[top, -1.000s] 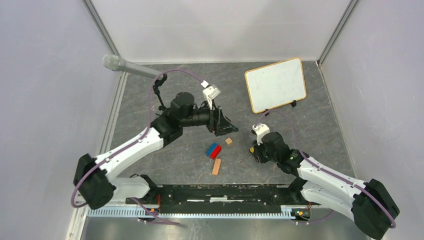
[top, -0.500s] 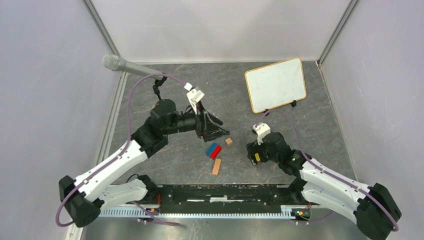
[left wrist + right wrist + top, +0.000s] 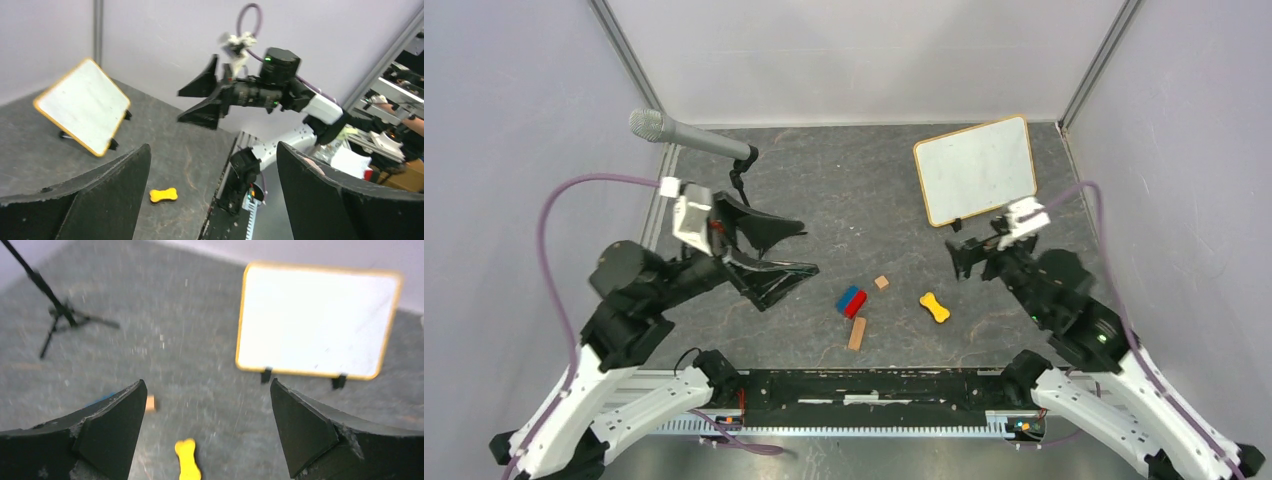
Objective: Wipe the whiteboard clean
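Note:
The whiteboard (image 3: 975, 170), white with a tan frame, stands tilted on small black feet at the back right; I see no clear writing on it. It also shows in the left wrist view (image 3: 82, 112) and the right wrist view (image 3: 315, 320). A yellow bone-shaped piece (image 3: 934, 307) lies flat on the table in front of it, apart from both grippers. My right gripper (image 3: 964, 257) hangs open above the table between the piece and the board, jaws empty (image 3: 207, 385). My left gripper (image 3: 806, 248) is raised at the left, open wide and empty (image 3: 212, 150).
A blue-and-red block (image 3: 852, 301), a small tan cube (image 3: 881, 282) and a long tan block (image 3: 857, 333) lie near the table's middle front. A microphone (image 3: 689, 137) on a small black tripod stands at the back left. Grey walls close in both sides.
My right gripper opened, left the yellow piece on the table and drew back to the right. My left arm pulled back to the left and its jaws opened wider.

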